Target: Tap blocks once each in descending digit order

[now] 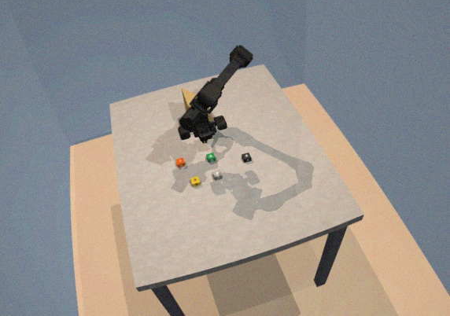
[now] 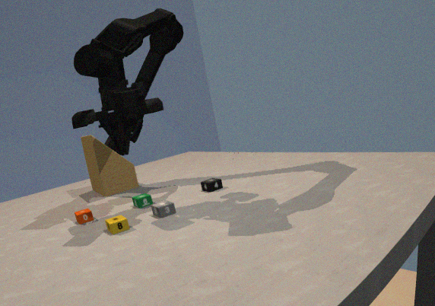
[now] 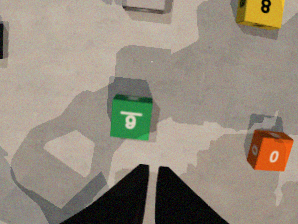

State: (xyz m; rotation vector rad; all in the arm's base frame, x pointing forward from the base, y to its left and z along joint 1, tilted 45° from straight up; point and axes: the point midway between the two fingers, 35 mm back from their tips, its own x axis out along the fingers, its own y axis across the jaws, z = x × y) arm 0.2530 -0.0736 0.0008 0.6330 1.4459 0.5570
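Wrist view: the green block lies on the desk just ahead of the claw, apart from its tips; its digit has a bar, but I cannot tell the digit for certain. The claw is closed, nothing between its fingers, and raised above the desk. In that view, the orange block, reading 0, sits to the claw's right. Farther ahead are the gray block, a 3, and, toward the right, the yellow block, an 8. The black block, a 4, is ahead and well left. A tan wedge stands near the claw.
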